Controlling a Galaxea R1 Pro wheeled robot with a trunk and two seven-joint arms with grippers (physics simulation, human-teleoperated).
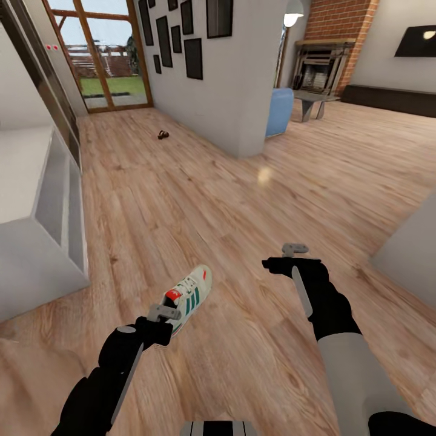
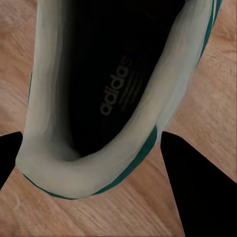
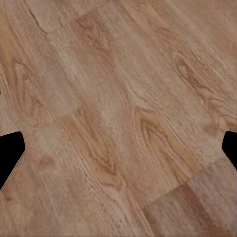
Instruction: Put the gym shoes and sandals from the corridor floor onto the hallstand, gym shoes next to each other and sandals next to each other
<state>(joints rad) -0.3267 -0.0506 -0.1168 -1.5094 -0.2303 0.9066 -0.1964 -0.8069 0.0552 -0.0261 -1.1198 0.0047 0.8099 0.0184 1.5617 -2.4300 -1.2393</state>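
Left hand closed on gym shoe heel collar; right hand open, idle. Carry shoe level to the shoe rack.

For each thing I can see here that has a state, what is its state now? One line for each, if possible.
Gym shoe: upright, heel held between the left end effector's closed fingers.
Left end effector: closed on the shoe's heel, holding it.
Right end effector: open, holding nothing, above bare floor.
Sandal: far down the corridor, on the floor.
Shoe rack: no shoes visible on it.
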